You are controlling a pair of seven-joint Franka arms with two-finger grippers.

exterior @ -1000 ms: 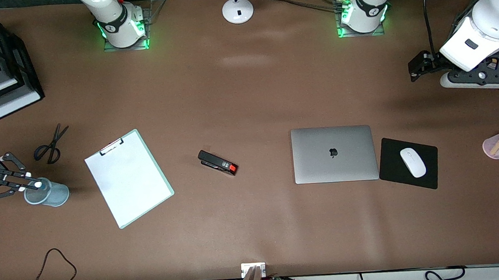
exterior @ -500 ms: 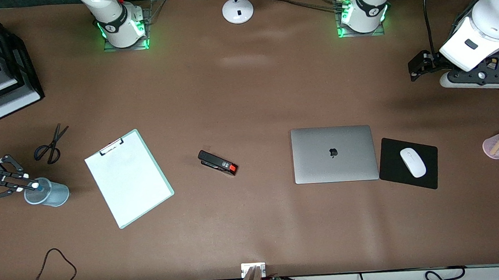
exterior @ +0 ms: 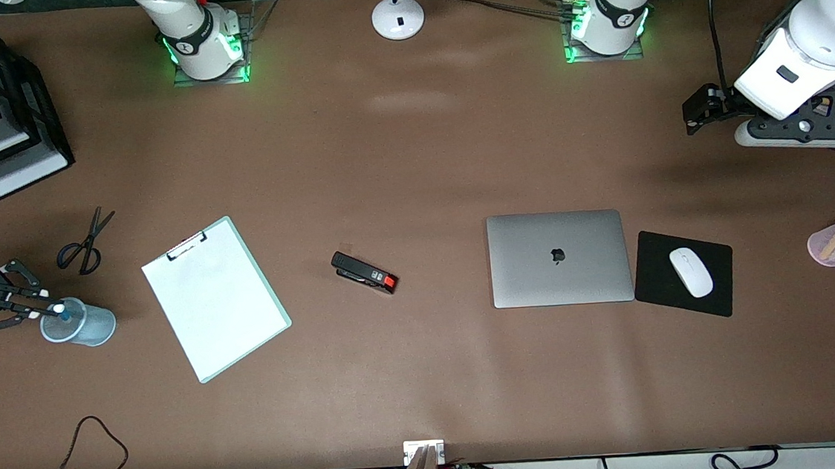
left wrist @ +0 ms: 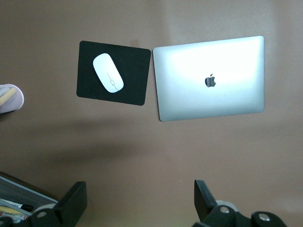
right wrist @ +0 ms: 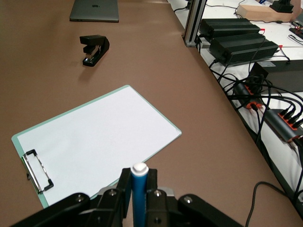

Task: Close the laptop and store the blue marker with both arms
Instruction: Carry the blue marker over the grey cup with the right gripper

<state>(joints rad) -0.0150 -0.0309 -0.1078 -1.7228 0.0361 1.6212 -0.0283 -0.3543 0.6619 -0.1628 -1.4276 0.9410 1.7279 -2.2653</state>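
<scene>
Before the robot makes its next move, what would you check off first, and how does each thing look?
1. Laptop lid closed flat: ok.
2. Blue marker clamped in right gripper: ok.
3. Marker's white end over the blue cup rim: ok.
4. Marker resting inside the cup: not ok, not released yet.
5. Left gripper open, high over bare table, away from laptop and mouse: ok.

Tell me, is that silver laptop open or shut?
Shut. The laptop lies flat on the table with its lid down; the front and left wrist views show the apple logo facing up and no keys or screen.
</scene>
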